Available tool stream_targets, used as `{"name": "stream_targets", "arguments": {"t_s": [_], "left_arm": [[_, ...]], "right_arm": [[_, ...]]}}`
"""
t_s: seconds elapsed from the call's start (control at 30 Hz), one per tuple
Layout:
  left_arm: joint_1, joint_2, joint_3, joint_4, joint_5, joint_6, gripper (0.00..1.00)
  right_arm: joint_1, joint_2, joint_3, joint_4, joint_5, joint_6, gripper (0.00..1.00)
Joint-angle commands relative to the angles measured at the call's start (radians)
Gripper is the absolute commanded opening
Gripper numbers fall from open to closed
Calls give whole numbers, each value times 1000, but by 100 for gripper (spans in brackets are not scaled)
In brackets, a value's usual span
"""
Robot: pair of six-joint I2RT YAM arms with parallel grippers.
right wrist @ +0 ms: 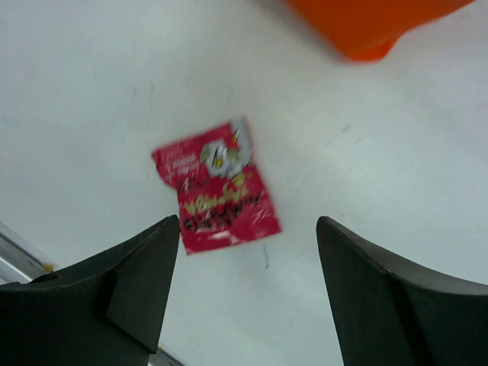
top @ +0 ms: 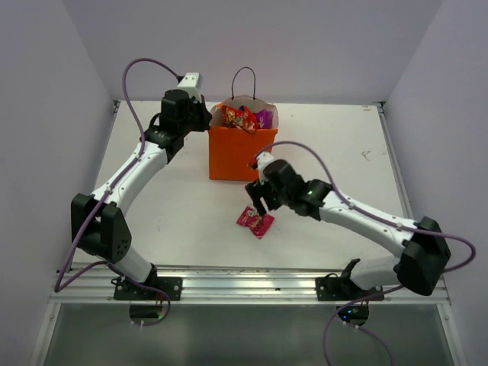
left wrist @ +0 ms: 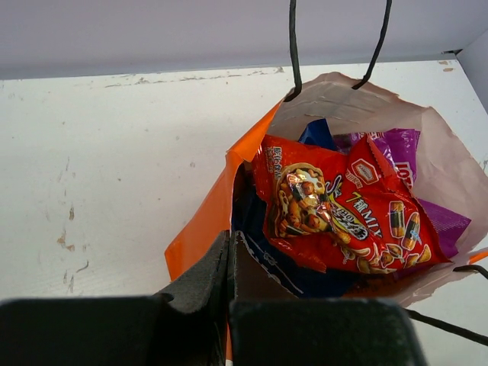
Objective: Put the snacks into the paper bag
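The orange paper bag (top: 240, 152) stands upright at the table's middle back. My left gripper (top: 204, 120) is shut on its left rim (left wrist: 229, 175) and holds it. Inside the bag lie a red-yellow packet (left wrist: 343, 213), a purple bag (left wrist: 396, 160) and a blue bag (left wrist: 316, 133); other packets are hidden beneath. The small pink-red packet (top: 255, 221) lies flat on the table in front of the bag. My right gripper (top: 259, 204) is open and empty just above it; in the right wrist view the packet (right wrist: 217, 187) shows beyond my open fingers (right wrist: 145, 267).
One of the bag's thin black handles (left wrist: 335, 46) stands up above its far rim. The white table (top: 152, 198) ends at a metal rail (top: 244, 278) at the near edge. Purple cables loop over both arms.
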Motion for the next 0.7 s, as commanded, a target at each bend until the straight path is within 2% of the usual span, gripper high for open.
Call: {"name": "stream_targets", "arguments": {"t_s": [0.0, 0.37, 0.57, 0.6, 0.63, 0.67], "left_arm": [[6, -37, -6, 78, -1, 8, 0], [6, -54, -27, 55, 0, 17, 0], [6, -70, -41, 49, -9, 35, 0], [6, -73, -41, 48, -12, 40, 0], [6, -78, -43, 46, -14, 41, 0], [6, -80, -43, 46, -14, 45, 0]], "right_arm": [[86, 59, -109, 103, -48, 84, 76], [149, 319, -149, 303, -63, 104, 75], [158, 420, -160, 363, 4, 118, 73], [160, 428, -162, 364, 12, 121, 72], [161, 437, -162, 360, 28, 126, 57], [161, 449, -156, 337, 64, 132, 49]]}}
